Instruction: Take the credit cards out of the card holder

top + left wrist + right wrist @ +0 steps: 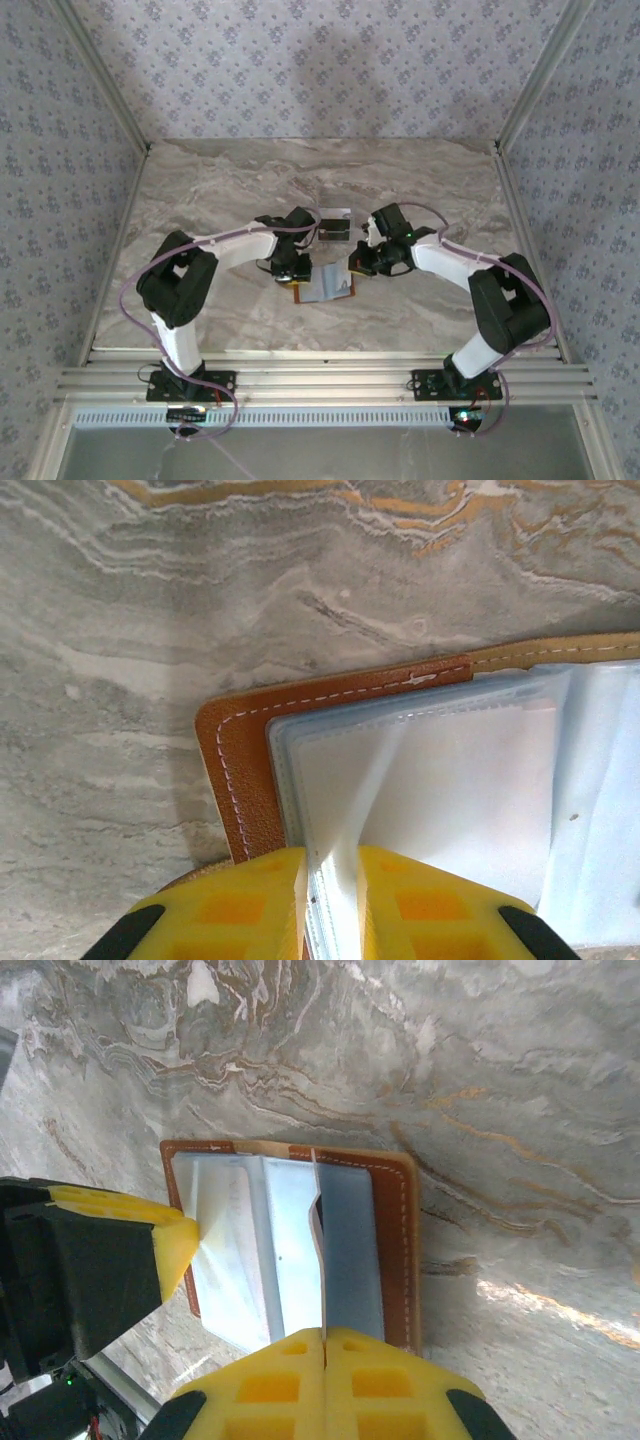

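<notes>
The card holder (328, 285) lies open on the marble between the two arms, with an orange-brown leather rim (235, 760) and pale grey-blue inner pages (350, 1250). My left gripper (297, 268) is at its left side, its yellow fingers partly open around a clear sleeve page. My right gripper (357, 262) is at the right side, jaws pressed together (325, 1345) on a thin pale leaf (318, 1230) standing edge-on from the holder. Whether a card is in that leaf I cannot tell. A dark credit card (335, 229) lies flat behind the holder.
The dark card lies in a clear plastic box (335, 213) just beyond the two grippers. Patterned walls with metal rails (520, 130) close in the table on three sides. Bare marble (250, 180) stretches away at the back and to both sides.
</notes>
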